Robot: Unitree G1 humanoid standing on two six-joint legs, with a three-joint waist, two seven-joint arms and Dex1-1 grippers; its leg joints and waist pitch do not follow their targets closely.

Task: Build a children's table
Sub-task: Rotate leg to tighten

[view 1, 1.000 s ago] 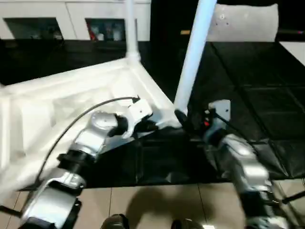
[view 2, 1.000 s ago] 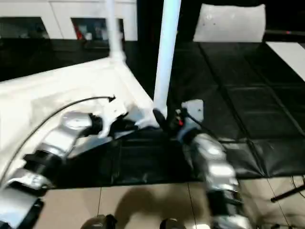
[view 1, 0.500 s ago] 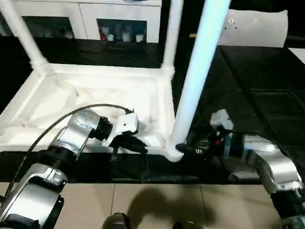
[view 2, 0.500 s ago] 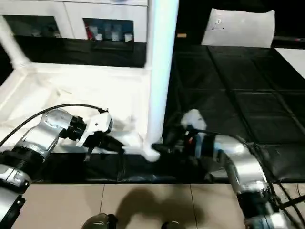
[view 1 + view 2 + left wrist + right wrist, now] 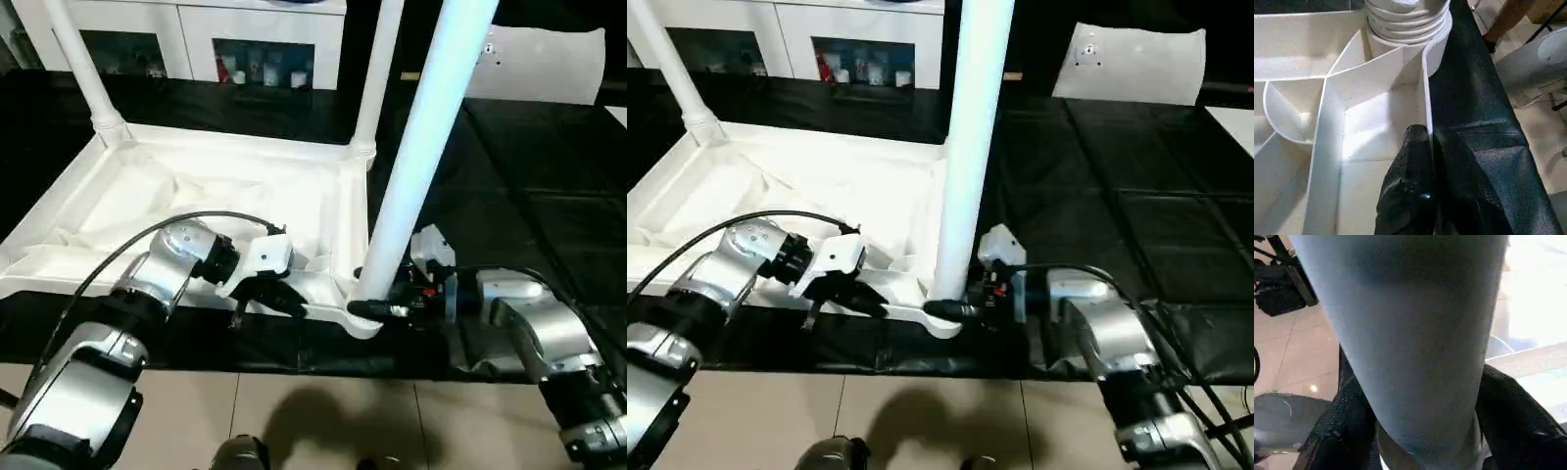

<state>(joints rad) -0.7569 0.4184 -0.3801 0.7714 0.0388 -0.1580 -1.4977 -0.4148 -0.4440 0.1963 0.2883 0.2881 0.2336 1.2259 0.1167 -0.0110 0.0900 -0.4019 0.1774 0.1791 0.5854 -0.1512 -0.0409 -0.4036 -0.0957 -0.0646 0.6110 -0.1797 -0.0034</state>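
Observation:
The children's table (image 5: 196, 196) lies upside down on the black mat, ribbed underside up. Three white legs stand in its corner sockets: far left (image 5: 83, 69), far right (image 5: 377, 73) and near right (image 5: 421, 147). My left gripper (image 5: 282, 301) is shut on the table's near rim (image 5: 1426, 105), a short way from the near-right socket (image 5: 1405, 19). My right gripper (image 5: 368, 309) reaches in from the right at the foot of the near-right leg (image 5: 1415, 333). Its black fingers (image 5: 1342, 431) press against both sides of that leg.
A white cabinet with glass doors (image 5: 245, 39) runs along the back. A flat white panel (image 5: 544, 64) leans at the back right. The black mat (image 5: 529, 166) extends to the right of the table, and tiled floor (image 5: 323, 411) lies in front.
The head camera's view has shifted only slightly, but the table has turned on the mat. My right gripper's fingers have closed in on the base of the near-right leg. My left gripper stays on the rim.

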